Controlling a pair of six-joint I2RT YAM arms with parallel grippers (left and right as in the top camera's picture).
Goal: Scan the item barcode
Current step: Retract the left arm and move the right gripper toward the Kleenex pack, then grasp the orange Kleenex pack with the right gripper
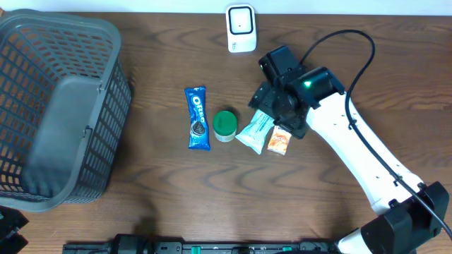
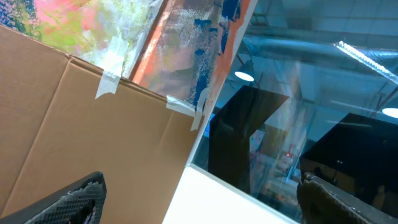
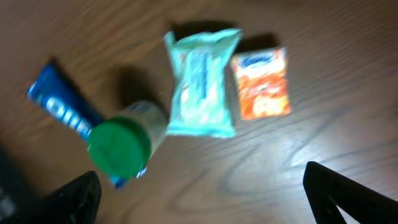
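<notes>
Items for scanning lie in a row mid-worktop: from left to right, you have the Oreo pack, green-lidded jar, mint packet and orange packet. Your right claw hangs open over the two packets, gripping nothing. Your left claw is open too, aimed off the worktop. The white scanner stands at the far edge.

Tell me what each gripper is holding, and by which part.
Nothing is held. The right gripper hangs open above the teal packet and orange packet, touching neither; the left gripper is open on empty air.
</notes>
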